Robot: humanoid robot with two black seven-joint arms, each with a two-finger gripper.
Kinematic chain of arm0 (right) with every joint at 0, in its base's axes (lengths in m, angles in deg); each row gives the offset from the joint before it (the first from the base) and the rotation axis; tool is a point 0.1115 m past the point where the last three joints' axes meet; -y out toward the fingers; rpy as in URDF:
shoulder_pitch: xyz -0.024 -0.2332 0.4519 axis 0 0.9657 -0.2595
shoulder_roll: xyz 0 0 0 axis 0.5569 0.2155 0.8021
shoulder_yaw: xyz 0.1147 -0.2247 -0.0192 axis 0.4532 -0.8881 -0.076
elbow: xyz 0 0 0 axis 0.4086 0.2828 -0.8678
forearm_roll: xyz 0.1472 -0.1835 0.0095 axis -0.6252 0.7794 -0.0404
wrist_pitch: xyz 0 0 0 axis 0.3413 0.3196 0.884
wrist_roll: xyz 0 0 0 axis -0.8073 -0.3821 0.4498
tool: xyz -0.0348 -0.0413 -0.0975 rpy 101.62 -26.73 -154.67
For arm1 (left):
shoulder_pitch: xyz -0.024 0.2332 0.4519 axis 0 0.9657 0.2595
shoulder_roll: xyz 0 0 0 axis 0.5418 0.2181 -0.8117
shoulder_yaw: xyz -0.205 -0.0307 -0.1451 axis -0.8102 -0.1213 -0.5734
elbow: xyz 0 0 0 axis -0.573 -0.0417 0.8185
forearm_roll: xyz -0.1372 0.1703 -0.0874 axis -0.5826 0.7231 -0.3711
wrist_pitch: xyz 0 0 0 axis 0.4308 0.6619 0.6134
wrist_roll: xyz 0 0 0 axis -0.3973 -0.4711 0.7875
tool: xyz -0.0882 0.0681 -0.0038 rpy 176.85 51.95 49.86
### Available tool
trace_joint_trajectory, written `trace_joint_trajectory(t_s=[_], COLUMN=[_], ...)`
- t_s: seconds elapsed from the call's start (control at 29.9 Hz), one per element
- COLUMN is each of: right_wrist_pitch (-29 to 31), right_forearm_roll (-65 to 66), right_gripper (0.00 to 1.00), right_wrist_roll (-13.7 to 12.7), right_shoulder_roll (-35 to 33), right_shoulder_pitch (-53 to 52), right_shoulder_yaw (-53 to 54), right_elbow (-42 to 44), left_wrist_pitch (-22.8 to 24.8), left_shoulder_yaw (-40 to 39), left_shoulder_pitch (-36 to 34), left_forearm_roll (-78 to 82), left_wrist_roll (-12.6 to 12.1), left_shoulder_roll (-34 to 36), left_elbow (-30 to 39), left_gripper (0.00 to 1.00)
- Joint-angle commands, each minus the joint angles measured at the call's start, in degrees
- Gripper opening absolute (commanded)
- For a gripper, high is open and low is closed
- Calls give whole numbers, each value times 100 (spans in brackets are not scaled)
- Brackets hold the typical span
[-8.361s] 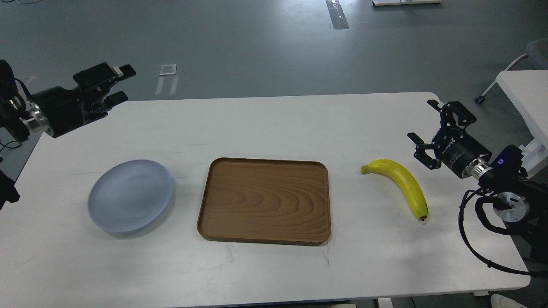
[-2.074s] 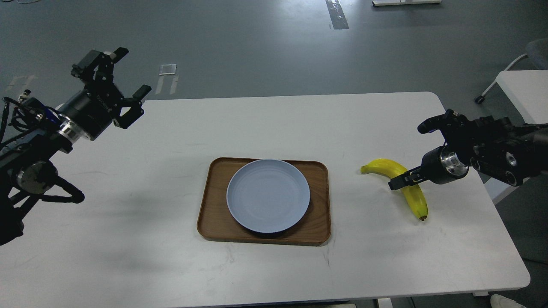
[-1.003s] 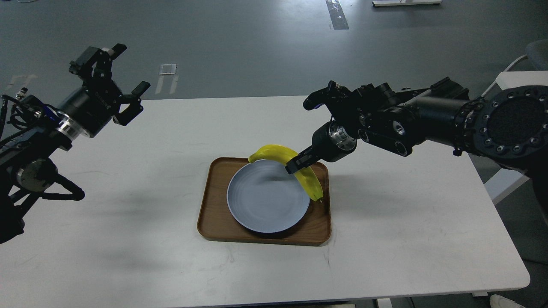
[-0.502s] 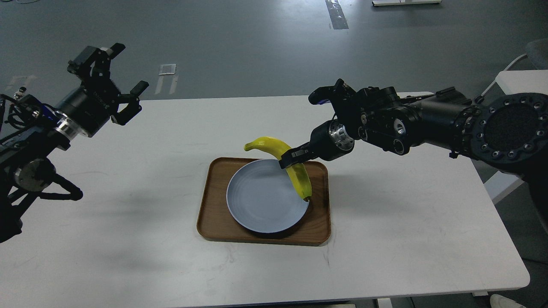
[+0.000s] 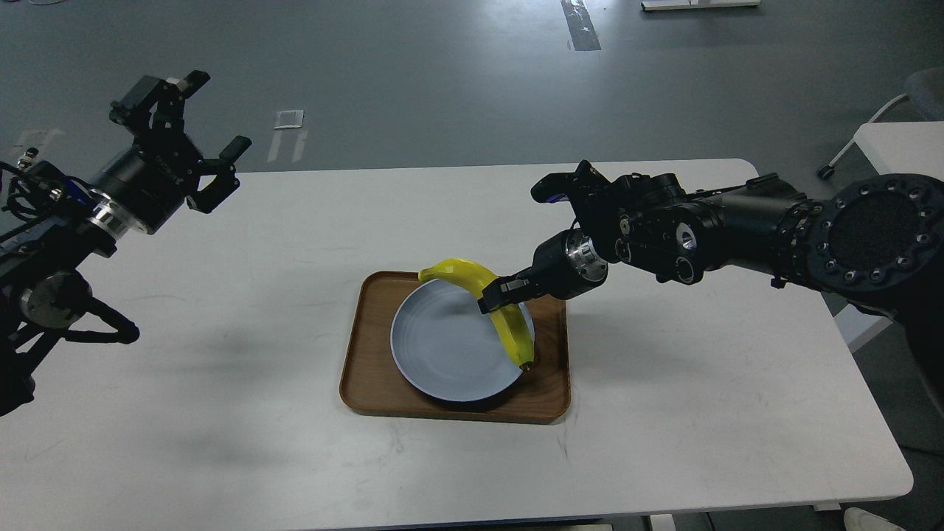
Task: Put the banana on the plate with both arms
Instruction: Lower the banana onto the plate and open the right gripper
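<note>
The pale blue-grey plate (image 5: 442, 346) lies on the brown wooden tray in the middle of the table. My right gripper (image 5: 500, 293) is shut on the yellow banana (image 5: 509, 328) near its middle and holds it over the plate's right side, its dark tip low by the plate's right rim. I cannot tell whether the banana touches the plate. My left gripper (image 5: 193, 125) is open and empty, raised above the table's far left corner, far from the plate.
The wooden tray (image 5: 369, 369) sits at the table's centre. The white table (image 5: 700, 413) stretches bare to the right and left of the tray. A second white table (image 5: 900, 147) stands at the far right.
My right gripper has picked the banana up from the table's right side and carried it left to over the plate's right side. My left arm has drifted slightly up and left.
</note>
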Motion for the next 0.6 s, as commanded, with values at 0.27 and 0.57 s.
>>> trace_joint_trajectory(t_s=[0.27,0.57], right_wrist_pitch=[0,0], right_forearm_roll=[-4,-126], right_gripper=[55,97], right_wrist_roll=[0,0], right_shoulder_roll=[0,0], right_shoulder_pitch=[138,200], right_shoulder_yaw=[3,117], right_elbow=[42,234], left_wrist_pitch=[0,0], left_shoulder_yaw=[-9,-9], left_shoulder_pitch=[0,8], left_forearm_roll=[0,0], left_wrist_roll=[0,0], left_shoulder_roll=[39,30], left_elbow=[0,0], left_gripper=[99,99])
